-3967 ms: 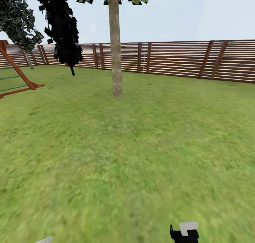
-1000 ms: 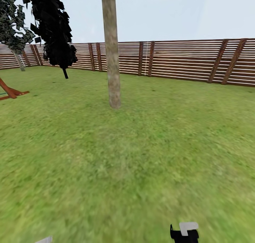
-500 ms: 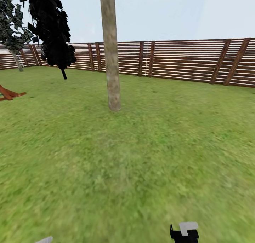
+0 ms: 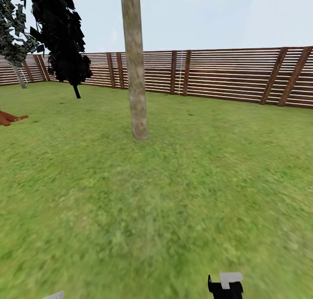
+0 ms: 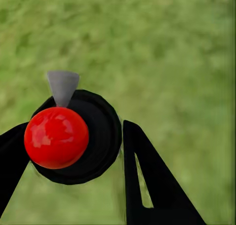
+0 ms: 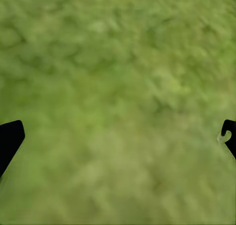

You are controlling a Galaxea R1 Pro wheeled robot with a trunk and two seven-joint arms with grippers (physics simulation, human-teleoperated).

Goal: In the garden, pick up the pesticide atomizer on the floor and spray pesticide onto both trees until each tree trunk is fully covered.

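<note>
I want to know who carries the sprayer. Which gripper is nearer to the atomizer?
Left. The left gripper has its jaws closed around the atomizer. The right gripper has its jaws wide apart over bare grass.

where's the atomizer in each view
Head: a grey sliver at the bottom edge, towards the left, may be its nozzle; I cannot tell.
Left wrist: the atomizer, red ball on a black cap, is held between the left gripper fingers.
Right wrist: the open right gripper frames bare lawn and holds nothing.
Shared landmark: the grass.
</note>
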